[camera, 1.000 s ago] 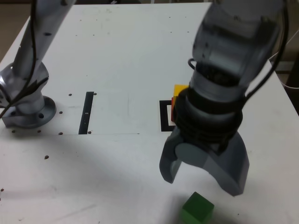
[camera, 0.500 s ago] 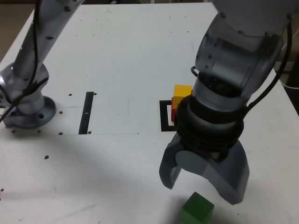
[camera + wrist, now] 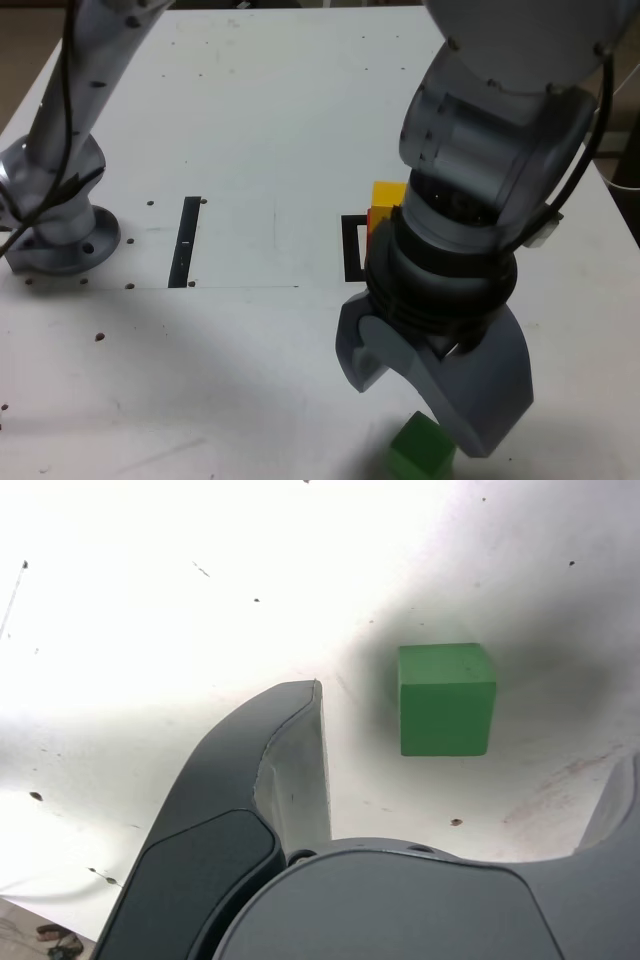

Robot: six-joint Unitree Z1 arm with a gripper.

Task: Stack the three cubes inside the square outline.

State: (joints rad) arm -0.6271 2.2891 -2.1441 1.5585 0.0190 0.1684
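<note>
Hovering with jaws spread wide, my gripper [image 3: 425, 405] hung empty just above the green cube [image 3: 446, 698] on the white table [image 3: 260, 120], while yellow cube [image 3: 386, 193] topped red inside the square outline [image 3: 350, 248].

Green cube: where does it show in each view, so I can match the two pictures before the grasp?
Exterior view: the green cube sits at the bottom edge on the white table, just below the open gripper.
Wrist view: green cube lies ahead, between the jaws.
Shared landmark: the gripper's grey fingers.
</note>
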